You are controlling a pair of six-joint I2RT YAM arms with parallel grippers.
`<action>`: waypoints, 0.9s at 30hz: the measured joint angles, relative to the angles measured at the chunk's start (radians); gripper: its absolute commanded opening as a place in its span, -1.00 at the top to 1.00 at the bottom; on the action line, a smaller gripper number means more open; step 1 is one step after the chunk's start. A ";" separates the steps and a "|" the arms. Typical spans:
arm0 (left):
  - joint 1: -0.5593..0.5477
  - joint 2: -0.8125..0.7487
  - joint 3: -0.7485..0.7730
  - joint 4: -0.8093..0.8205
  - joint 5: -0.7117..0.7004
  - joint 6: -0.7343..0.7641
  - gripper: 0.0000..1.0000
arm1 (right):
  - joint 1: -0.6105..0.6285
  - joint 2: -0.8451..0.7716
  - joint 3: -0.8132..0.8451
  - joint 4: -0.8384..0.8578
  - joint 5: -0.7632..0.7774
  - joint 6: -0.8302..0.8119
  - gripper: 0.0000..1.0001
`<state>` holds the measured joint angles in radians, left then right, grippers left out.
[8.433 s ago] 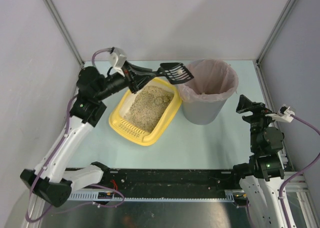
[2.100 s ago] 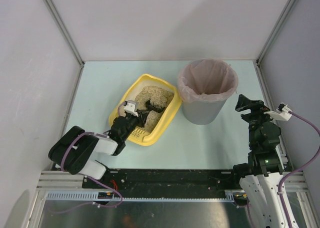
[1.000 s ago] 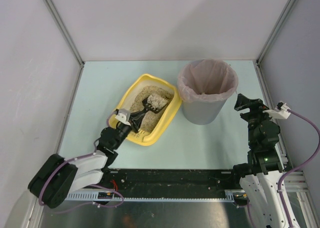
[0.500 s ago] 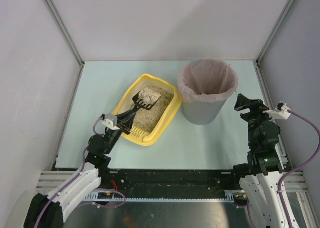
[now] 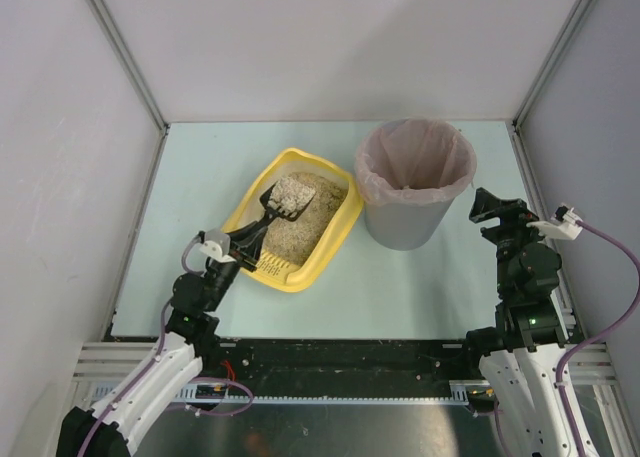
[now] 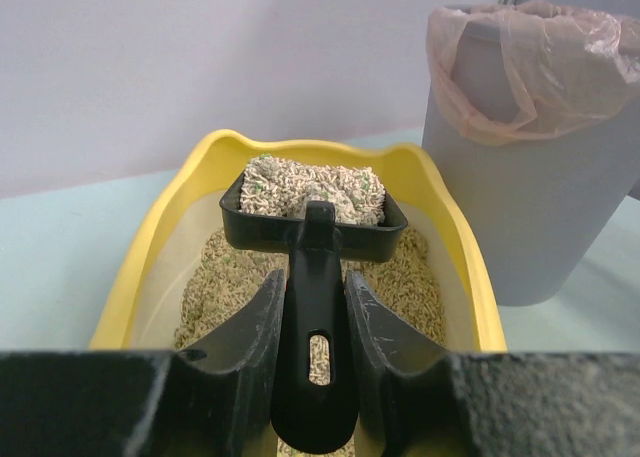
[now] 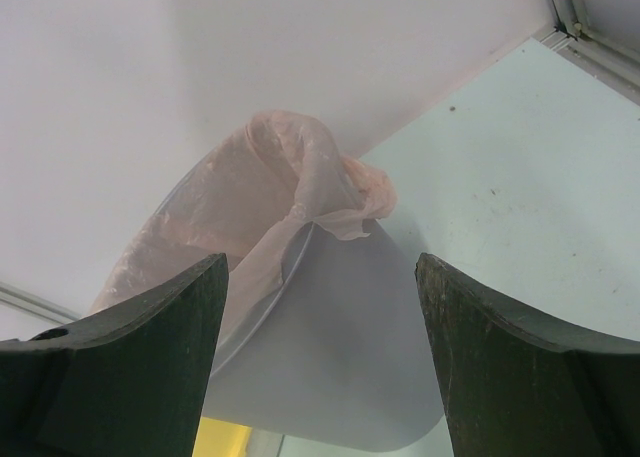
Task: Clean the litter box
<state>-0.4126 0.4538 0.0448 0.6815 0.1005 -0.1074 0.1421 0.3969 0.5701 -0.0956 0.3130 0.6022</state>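
Note:
The yellow litter box (image 5: 331, 239) lies mid-table with beige litter and its slotted lip toward me; it also shows in the left wrist view (image 6: 150, 239). My left gripper (image 5: 240, 244) is shut on the handle of a black scoop (image 5: 279, 201), seen too in the left wrist view (image 6: 315, 225). The scoop is raised over the box and carries a heap of litter (image 6: 312, 189). My right gripper (image 5: 489, 205) is open and empty, right of the grey bin (image 5: 414, 183), which fills its view (image 7: 330, 347).
The grey round bin with pinkish liner (image 6: 530, 147) stands just right of the litter box. Enclosure walls close in the back and both sides. Bare pale table (image 5: 420, 287) lies in front of the bin and box.
My left arm has drawn back toward the near left, pulling the scoop up out of the litter with a load on it. The right arm has not moved.

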 measured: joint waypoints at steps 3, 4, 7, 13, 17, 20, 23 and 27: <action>0.002 -0.006 0.000 -0.019 -0.005 -0.003 1.00 | 0.000 -0.007 0.000 0.000 0.000 0.000 -0.61; 0.002 -0.014 0.000 -0.024 -0.013 -0.006 1.00 | 0.000 -0.010 0.000 0.000 0.000 0.000 -0.61; 0.010 -0.033 0.000 -0.026 -0.012 -0.014 1.00 | 0.000 -0.017 0.000 -0.001 0.001 0.000 -0.61; 0.015 -0.036 0.000 -0.019 -0.016 -0.039 1.00 | 0.000 -0.017 0.000 -0.002 0.001 0.000 -0.61; 0.018 -0.079 0.000 -0.026 -0.026 -0.062 1.00 | 0.000 -0.023 0.000 -0.004 0.001 0.000 -0.61; 0.023 -0.106 0.000 -0.014 -0.008 -0.077 1.00 | 0.000 -0.032 0.000 -0.004 0.004 0.000 -0.61; 0.023 -0.108 0.000 -0.027 -0.008 -0.081 1.00 | 0.000 -0.037 0.000 -0.004 0.005 0.000 -0.61; 0.025 -0.109 0.000 -0.039 0.001 -0.087 1.00 | 0.000 -0.042 0.000 -0.005 0.008 0.000 -0.61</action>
<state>-0.3874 0.3450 0.0448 0.6422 0.1013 -0.1944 0.1421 0.3550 0.5701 -0.1001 0.3210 0.6018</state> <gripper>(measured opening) 0.295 0.807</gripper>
